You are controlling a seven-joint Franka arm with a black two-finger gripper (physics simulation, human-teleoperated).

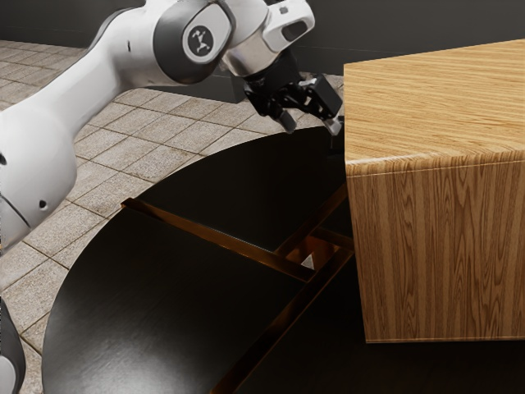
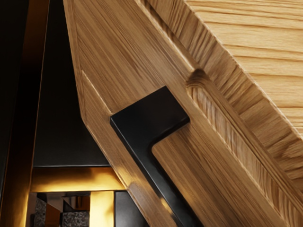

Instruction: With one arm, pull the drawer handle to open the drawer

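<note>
Hovering upper centre with pincer [image 1: 312, 121] spread, gripping nothing, close before the black drawer handle [image 2: 147, 122] on the left-facing front of the cabinet [image 1: 435, 164]. Could close past the bar's end, then slip off when pulling.

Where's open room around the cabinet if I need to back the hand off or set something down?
The dark tabletop is bare from its near edge to the cabinet, crossed only by bronze strips. The cabinet's top is bare too. It is tight at the cabinet's upper corner, where the gripper sits close to the drawer front and its black handle.
</note>
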